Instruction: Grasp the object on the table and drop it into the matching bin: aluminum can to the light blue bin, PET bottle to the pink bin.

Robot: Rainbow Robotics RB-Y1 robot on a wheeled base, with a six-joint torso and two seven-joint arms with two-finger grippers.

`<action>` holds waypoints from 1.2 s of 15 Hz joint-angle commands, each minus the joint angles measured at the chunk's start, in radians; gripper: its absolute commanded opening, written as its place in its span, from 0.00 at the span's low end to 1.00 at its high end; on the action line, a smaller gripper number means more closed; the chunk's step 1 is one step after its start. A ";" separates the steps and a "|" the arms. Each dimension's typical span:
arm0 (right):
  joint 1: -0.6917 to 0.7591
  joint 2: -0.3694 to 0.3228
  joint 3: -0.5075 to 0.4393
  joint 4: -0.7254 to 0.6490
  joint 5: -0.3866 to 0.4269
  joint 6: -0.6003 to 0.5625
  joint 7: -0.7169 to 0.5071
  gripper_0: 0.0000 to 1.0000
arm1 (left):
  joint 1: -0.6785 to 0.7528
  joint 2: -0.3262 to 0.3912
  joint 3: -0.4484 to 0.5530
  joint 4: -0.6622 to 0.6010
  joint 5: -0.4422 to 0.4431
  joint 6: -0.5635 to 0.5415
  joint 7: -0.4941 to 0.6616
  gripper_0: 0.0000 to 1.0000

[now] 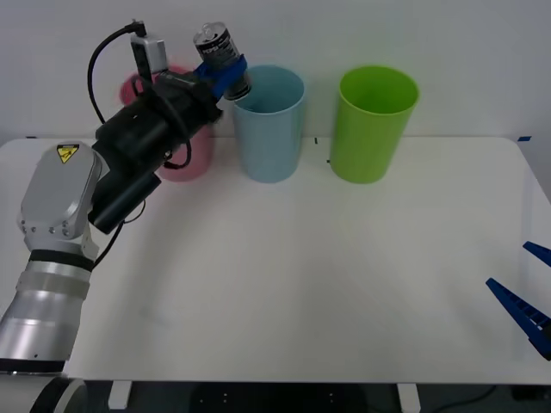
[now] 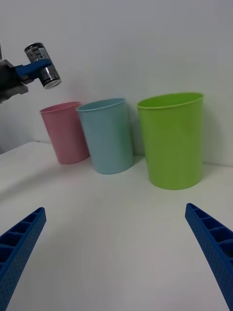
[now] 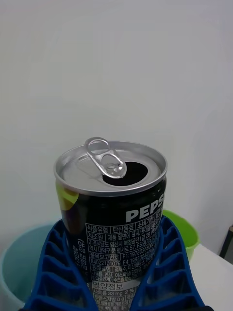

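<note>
Progress: the grasp is complete and the transport is largely complete; the release is outstanding.

The wide white flat table (image 1: pixel 327 284) carries three tall plastic cup-shaped bins in a row along its far edge: the pink bin (image 2: pixel 65 133) on the robot's left, the light blue bin (image 1: pixel 269 125) in the middle, and a lime green bin (image 1: pixel 372 125) to the right.

Contents: the visible portions of the light blue and lime green interiors show nothing inside. The pink bin's interior is largely hidden behind the left arm and cannot be judged.

The left gripper (image 1: pixel 225 73) is raised above the table at the near-left rim of the light blue bin, its blue ribbed fingers clamped on the aluminum can (image 1: pixel 219 53), a small dark-labelled drink can with a silver top and a raised pull-tab over an open mouth. The can is airborne and tilted, at the bin's left rim rather than over its centre. In my judgement, a short shift toward the bin's centre is warranted before opening, or the can may strike the rim.

The right gripper (image 2: pixel 116 252) hovers well above the table's right edge, fingers spread apart, idle.
</note>
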 commanded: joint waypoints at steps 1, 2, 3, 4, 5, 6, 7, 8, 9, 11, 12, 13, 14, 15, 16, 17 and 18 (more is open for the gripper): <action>0.000 0.000 0.000 0.000 0.000 0.000 0.000 1.00 | -0.111 0.000 0.000 0.128 -0.033 0.041 -0.012 0.00; 0.000 0.000 0.000 0.000 0.000 0.000 0.000 1.00 | -0.144 -0.005 0.000 0.170 -0.046 0.053 -0.018 0.00; 0.000 0.000 0.000 0.000 0.000 0.000 0.000 1.00 | -0.182 -0.009 0.000 0.216 -0.066 0.074 -0.024 0.00; 0.000 0.000 0.000 0.000 0.000 0.000 0.000 1.00 | -0.208 -0.017 0.000 0.250 -0.082 0.091 -0.032 0.00; 0.000 0.000 0.000 0.000 0.000 0.000 0.000 1.00 | -0.236 -0.026 0.000 0.282 -0.096 0.108 -0.038 0.00; 0.000 0.000 0.000 0.000 0.000 0.000 0.000 1.00 | -0.271 -0.035 0.000 0.329 -0.112 0.125 -0.045 0.00; 0.000 0.000 0.000 0.000 0.000 0.000 0.000 1.00 | -0.299 -0.045 0.000 0.362 -0.123 0.137 -0.050 0.00; 0.000 0.000 0.000 0.000 0.000 0.000 0.000 1.00 | -0.328 -0.052 0.000 0.398 -0.134 0.153 -0.053 0.00; 0.000 0.000 0.000 0.000 0.000 0.000 0.000 1.00 | -0.368 -0.068 0.000 0.449 -0.154 0.183 -0.062 0.00; 0.000 0.000 0.000 0.000 0.000 0.000 0.000 1.00 | -0.420 -0.089 0.000 0.515 -0.178 0.228 -0.073 0.00; 0.000 0.000 0.000 0.000 0.000 0.000 0.000 1.00 | -0.449 -0.098 0.000 0.555 -0.188 0.257 -0.084 0.00; 0.000 0.000 0.000 0.000 0.000 0.000 0.000 1.00 | -0.464 -0.104 0.000 0.575 -0.194 0.277 -0.088 0.00; 0.000 0.000 0.000 0.000 0.000 0.000 0.000 1.00 | -0.467 -0.112 0.000 0.576 -0.198 0.297 -0.096 0.00; 0.000 0.000 0.000 0.000 0.000 0.000 0.000 1.00 | -0.470 -0.120 0.000 0.576 -0.204 0.312 -0.101 0.00; 0.000 0.000 0.000 0.000 0.000 0.000 0.000 1.00 | -0.470 -0.126 0.000 0.576 -0.208 0.320 -0.105 0.01; 0.000 0.000 0.000 0.000 0.000 0.000 0.000 1.00 | -0.470 -0.130 0.000 0.576 -0.212 0.321 -0.110 0.01; 0.000 0.000 0.000 0.000 0.000 0.000 0.000 1.00 | -0.470 -0.132 0.000 0.576 -0.214 0.323 -0.111 0.01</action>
